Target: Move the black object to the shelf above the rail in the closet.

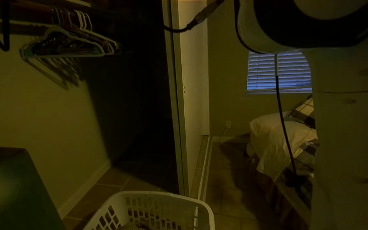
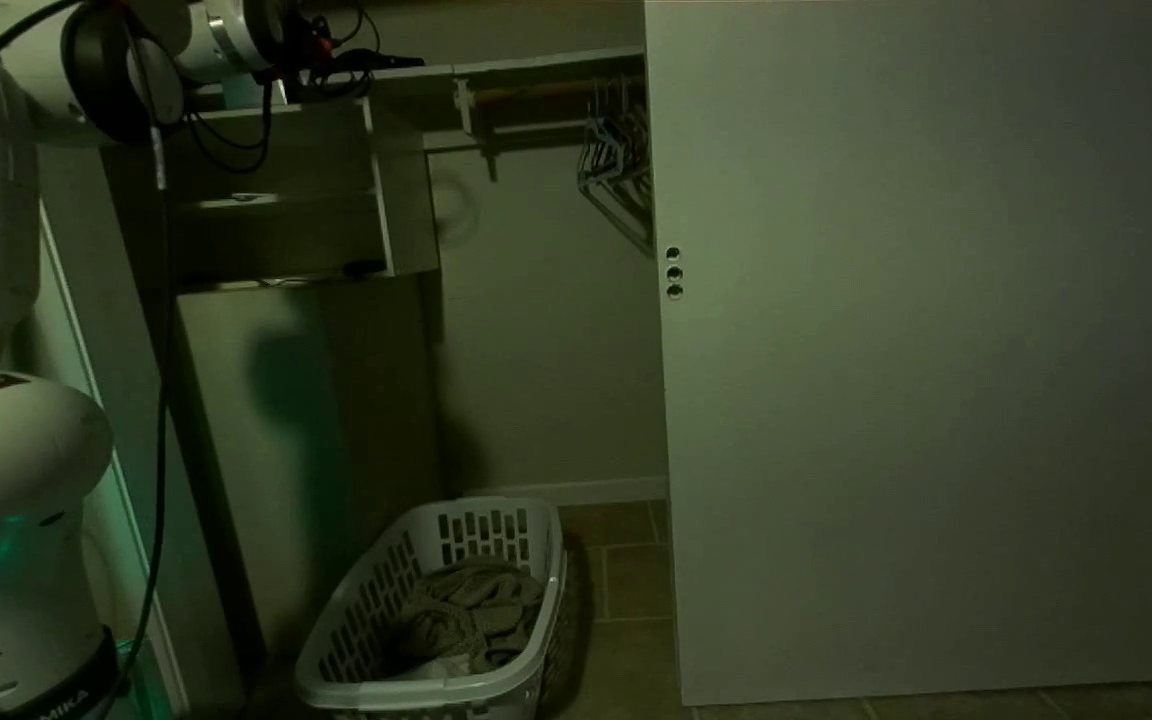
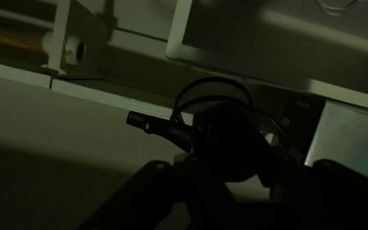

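Note:
My gripper (image 3: 235, 155) shows dark at the bottom of the wrist view, with its fingers on both sides of a black object (image 3: 225, 134). The object has a handle-like end (image 3: 160, 126) and a looped black cord (image 3: 214, 80). In an exterior view the gripper (image 2: 321, 65) and the object (image 2: 386, 62) are at the shelf's front edge. Contact with the shelf cannot be told. The shelf (image 2: 546, 62) (image 3: 117, 99) runs above the brown wooden rail (image 2: 536, 92) (image 3: 11, 36) inside the closet (image 2: 546, 350). The wrist picture stands upside down. The gripper is out of view in an exterior view showing the rail (image 1: 34, 9).
Several hangers (image 2: 616, 170) hang on the rail. A cubby unit (image 2: 406, 190) is under the shelf at the left. A pale blue box-like thing (image 3: 353, 140) stands beside the object. A white door (image 2: 936, 350) covers the closet's right. A laundry basket (image 2: 526, 690) is on the floor.

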